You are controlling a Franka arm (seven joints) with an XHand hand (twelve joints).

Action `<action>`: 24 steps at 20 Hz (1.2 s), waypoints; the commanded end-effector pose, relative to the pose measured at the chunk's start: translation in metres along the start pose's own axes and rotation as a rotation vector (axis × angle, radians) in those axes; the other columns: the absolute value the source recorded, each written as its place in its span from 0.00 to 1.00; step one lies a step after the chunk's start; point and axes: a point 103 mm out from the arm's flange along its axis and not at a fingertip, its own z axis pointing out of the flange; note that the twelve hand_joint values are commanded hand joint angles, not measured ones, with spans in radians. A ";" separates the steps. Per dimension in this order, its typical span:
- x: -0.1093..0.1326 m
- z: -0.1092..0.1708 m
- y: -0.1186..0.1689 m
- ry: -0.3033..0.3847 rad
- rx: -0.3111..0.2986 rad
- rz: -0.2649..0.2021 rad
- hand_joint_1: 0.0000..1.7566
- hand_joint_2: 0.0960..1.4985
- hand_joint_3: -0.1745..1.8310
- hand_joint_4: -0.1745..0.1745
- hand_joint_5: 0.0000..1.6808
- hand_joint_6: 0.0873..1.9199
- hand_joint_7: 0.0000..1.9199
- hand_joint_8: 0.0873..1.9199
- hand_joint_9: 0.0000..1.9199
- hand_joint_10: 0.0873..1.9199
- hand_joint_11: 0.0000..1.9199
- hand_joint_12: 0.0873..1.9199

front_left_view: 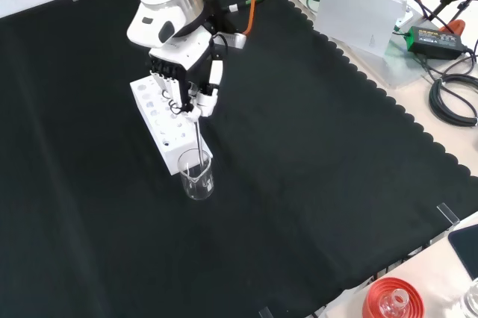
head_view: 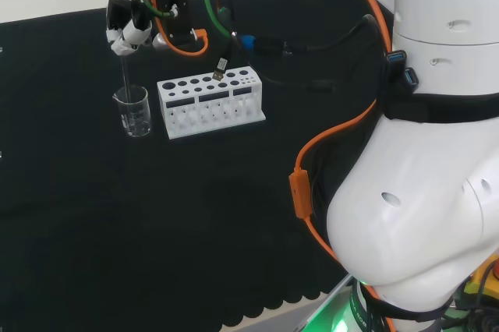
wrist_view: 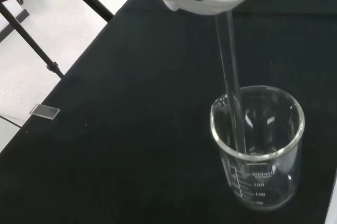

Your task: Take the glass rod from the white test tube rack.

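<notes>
While you look over the arm in the head view, you see the hand (head_view: 129, 28) with its fingers curled round the top of the glass rod (head_view: 125, 83), which hangs upright with its lower end inside the clear beaker (head_view: 134, 111). You find nothing else in the beaker; in the wrist view the rod (wrist_view: 231, 87) passes just inside its rim, and printed graduation marks show on its wall (wrist_view: 263, 182). The white test tube rack (head_view: 210, 104) stands just beside the beaker, its holes bare. A red ribbed stand (front_left_view: 392, 299) sits well apart at the front view's lower edge.
</notes>
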 end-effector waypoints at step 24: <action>-0.018 -0.013 -0.029 -0.018 -0.036 0.042 0.75 0.61 0.14 0.00 0.70 0.19 0.72 0.27 0.92 0.15 0.82 0.29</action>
